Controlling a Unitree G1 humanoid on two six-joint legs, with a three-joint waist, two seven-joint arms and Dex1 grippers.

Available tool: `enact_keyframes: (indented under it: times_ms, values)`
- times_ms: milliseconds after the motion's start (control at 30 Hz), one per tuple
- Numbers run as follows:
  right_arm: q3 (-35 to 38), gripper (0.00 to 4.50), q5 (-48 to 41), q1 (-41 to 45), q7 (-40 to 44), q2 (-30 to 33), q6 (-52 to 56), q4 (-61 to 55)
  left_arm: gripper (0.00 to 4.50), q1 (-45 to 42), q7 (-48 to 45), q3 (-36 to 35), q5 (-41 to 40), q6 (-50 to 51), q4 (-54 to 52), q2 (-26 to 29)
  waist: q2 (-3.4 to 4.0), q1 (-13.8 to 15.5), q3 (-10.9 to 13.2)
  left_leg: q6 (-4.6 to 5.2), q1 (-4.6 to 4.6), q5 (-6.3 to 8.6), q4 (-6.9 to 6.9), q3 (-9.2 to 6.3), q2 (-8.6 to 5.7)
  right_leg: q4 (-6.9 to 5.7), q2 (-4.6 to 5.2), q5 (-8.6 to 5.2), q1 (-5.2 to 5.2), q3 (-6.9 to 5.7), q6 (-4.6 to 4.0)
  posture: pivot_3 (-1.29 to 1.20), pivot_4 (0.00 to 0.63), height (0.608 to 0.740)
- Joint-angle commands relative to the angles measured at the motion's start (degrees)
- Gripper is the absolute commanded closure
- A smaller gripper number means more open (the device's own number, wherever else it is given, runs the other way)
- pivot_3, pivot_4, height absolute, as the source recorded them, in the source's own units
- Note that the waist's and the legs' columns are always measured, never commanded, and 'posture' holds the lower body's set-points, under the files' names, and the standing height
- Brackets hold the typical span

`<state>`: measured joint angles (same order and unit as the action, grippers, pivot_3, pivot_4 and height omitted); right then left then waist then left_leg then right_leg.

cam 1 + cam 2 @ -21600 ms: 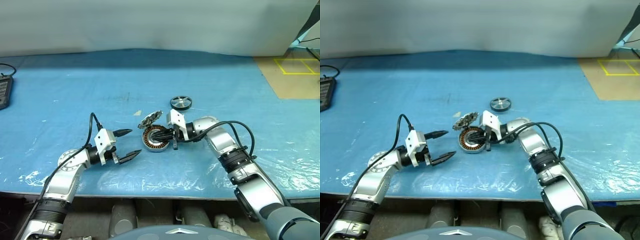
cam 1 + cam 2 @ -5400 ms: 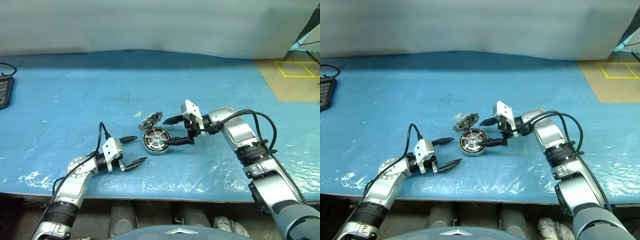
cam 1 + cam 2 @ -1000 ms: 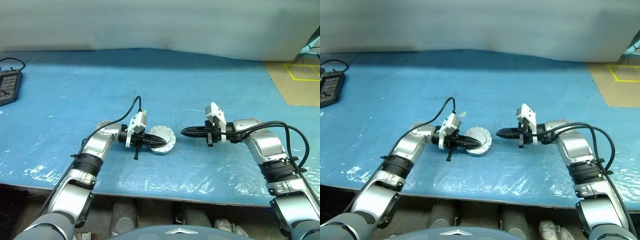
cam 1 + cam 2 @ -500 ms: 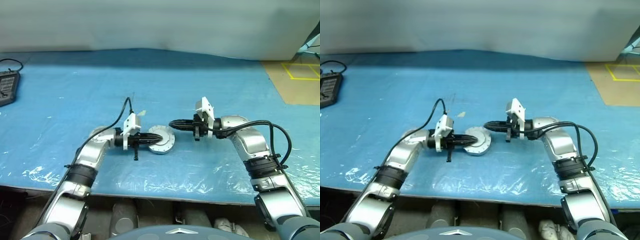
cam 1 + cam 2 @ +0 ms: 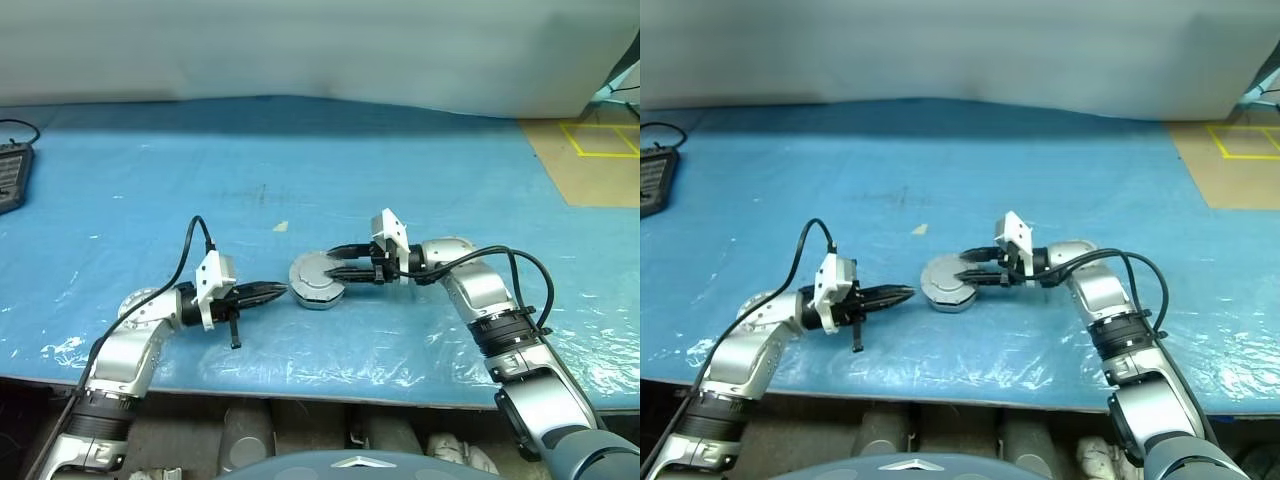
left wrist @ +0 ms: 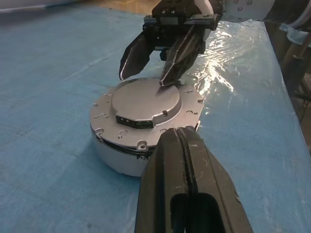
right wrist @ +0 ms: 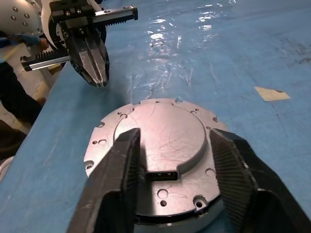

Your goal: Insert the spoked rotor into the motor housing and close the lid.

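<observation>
Left wrist view: lid (image 6: 146,104) down on motor housing (image 6: 116,155); left gripper (image 5: 280,290) pinched together, right gripper (image 7: 175,165) apart above lid. Task looks complete.

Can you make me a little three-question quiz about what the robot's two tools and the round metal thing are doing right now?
1. True or false: the lid lies shut on the motor housing.
2. Which tool is open: A) left tool B) right tool?
3. Fill in: both tools rest over a ____ table cover.

Key: 1 true. 2 B. 3 blue.
</observation>
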<state>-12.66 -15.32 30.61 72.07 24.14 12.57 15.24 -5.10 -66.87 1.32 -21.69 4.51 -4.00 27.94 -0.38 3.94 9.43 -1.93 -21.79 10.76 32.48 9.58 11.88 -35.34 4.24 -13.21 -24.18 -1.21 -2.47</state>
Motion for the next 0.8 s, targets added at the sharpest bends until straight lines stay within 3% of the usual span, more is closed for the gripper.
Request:
enact_keyframes:
  times_ms: [33,133,167,800]
  values:
    - [-0.58,1.21,-0.54,0.48,1.17,-0.1,-0.19,-2.92,4.5,2.49,1.9,-2.02,-1.03,-1.81,-2.9,0.45,0.0,-0.03,0.0,0.0,0.0,0.0,0.0,0.0,0.0,0.0,0.0,0.0,0.0,0.0,0.0,0.0,0.15,0.74]
    - [-1.43,0.15,-0.51,0.31,2.29,0.24,0.36,-3.93,4.5,5.13,2.73,-1.85,-0.19,-2.91,-3.26,1.04,0.0,-0.03,0.0,0.0,0.02,0.0,-0.01,0.01,0.0,0.0,-0.02,0.0,0.0,0.0,0.0,0.0,0.15,0.74]
    - [-1.77,0.03,-0.16,0.34,2.47,0.31,0.09,-3.73,4.5,5.8,2.98,-1.72,-0.03,-3.15,-3.33,1.1,0.0,-0.03,0.0,0.0,0.02,0.0,-0.01,0.01,0.0,0.0,-0.02,0.0,0.0,0.0,0.0,0.0,0.15,0.74]
    - [-3.22,0.03,1.92,1.24,1.66,-2.66,-0.72,0.83,4.5,10.28,6.34,1.55,1.55,-5.46,-3.47,0.39,0.0,-0.06,0.0,0.0,0.11,0.0,0.08,0.03,0.0,-0.11,-0.02,0.0,0.04,0.08,0.0,0.0,0.15,0.74]
